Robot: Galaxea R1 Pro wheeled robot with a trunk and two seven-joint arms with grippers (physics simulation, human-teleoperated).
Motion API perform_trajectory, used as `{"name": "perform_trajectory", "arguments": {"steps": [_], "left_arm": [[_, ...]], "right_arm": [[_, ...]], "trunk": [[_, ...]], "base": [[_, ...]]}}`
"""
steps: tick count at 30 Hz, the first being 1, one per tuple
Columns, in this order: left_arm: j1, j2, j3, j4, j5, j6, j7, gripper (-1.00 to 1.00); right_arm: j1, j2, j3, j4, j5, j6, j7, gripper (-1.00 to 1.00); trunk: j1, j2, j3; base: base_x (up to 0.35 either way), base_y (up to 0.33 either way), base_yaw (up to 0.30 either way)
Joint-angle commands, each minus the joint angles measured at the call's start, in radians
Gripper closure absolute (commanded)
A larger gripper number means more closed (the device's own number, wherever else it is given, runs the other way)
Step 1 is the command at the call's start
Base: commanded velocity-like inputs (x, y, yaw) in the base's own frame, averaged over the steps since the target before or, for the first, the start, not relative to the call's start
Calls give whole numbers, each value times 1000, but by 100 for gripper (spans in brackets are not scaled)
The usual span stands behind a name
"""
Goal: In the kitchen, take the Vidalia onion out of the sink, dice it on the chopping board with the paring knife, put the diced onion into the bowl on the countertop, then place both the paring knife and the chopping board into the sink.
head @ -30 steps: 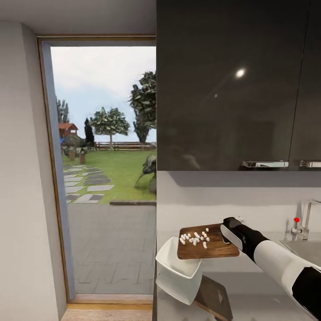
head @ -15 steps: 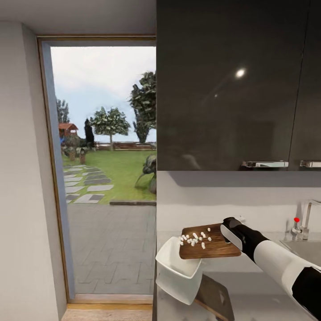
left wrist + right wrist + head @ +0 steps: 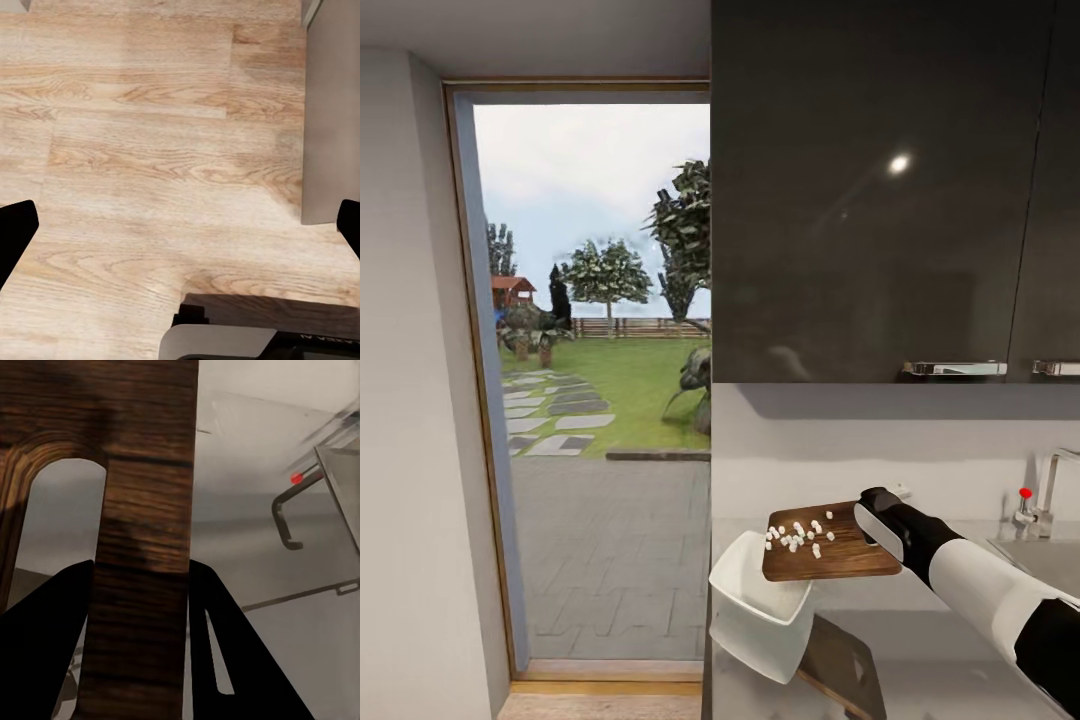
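Observation:
My right gripper [image 3: 872, 525] is shut on the handle end of the brown chopping board [image 3: 840, 548] and holds it in the air, about level. A cluster of diced onion [image 3: 798, 534] lies on the board's left half. Just below the board's left end the white bowl [image 3: 760, 605] sits tilted at the left end of the grey countertop [image 3: 950, 640]. In the right wrist view the board [image 3: 142, 472] with its handle slot stands between my black fingers [image 3: 225, 645]. My left gripper [image 3: 180, 225] hangs open over a wooden floor. The paring knife is out of view.
The steel sink [image 3: 1055, 562] and its chrome tap with a red knob [image 3: 1025, 493] are at the far right. Dark wall cabinets [image 3: 880, 190] hang above the counter. A tall doorway [image 3: 590, 380] to a garden opens on the left. A dark brownish shape [image 3: 845, 668] lies on the counter beneath the bowl.
The board has shifted slightly to the right in my right gripper, and the onion cubes have moved a little with it. The bowl has stayed put.

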Motion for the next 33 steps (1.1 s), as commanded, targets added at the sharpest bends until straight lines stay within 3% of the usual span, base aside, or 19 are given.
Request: {"name": "perform_trajectory", "arguments": {"steps": [1, 22, 33], "left_arm": [[-2, 0, -4, 4, 8, -8, 0, -100], [-2, 0, -4, 4, 8, -7, 0, -100], [-2, 0, -4, 4, 8, -7, 0, -100]], "right_arm": [[-1, -1, 8, -2, -10, 2, -8, 100], [-1, -1, 8, -2, -7, 2, -11, 100], [-1, 0, 8, -2, 32, 2, -10, 100]], "trunk": [[0, -1, -1], [0, -1, -1], [0, -1, -1]], "base": [[0, 0, 0], [64, 13, 0], [50, 0, 0]]}}
